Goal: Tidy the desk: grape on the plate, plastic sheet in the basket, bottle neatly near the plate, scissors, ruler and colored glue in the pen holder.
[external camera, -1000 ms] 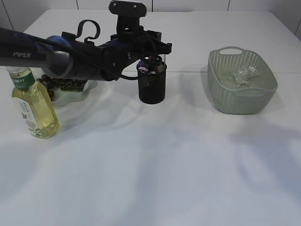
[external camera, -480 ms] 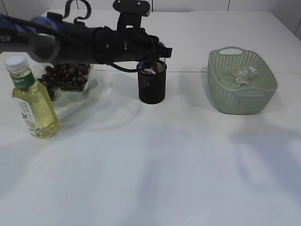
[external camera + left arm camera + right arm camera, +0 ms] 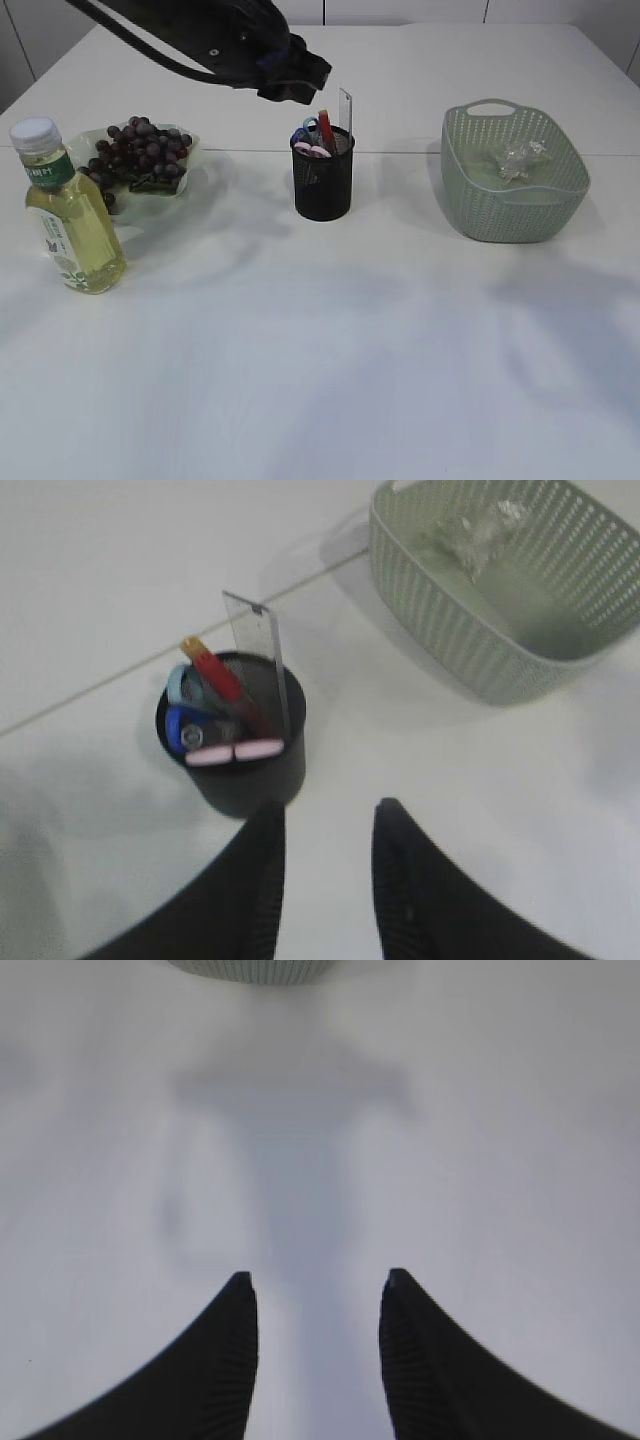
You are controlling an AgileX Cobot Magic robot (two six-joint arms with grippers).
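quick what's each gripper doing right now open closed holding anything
Left gripper: open, empty, above the pen holder.
Right gripper: open, empty, over bare table.

Right hand [image 3: 315, 1282] with fingers parted and empty, above white table [image 3: 500, 1160], basket [image 3: 250, 968] rim at top edge

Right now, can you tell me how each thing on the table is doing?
Pen holder: upright, holding scissors, ruler, glue.
Ruler: standing, leaning.
Grapes: on plate.
Bottle: upright, capped.
Basket: upright, plastic sheet inside.
Left gripper: open, empty.
Right gripper: open, empty.
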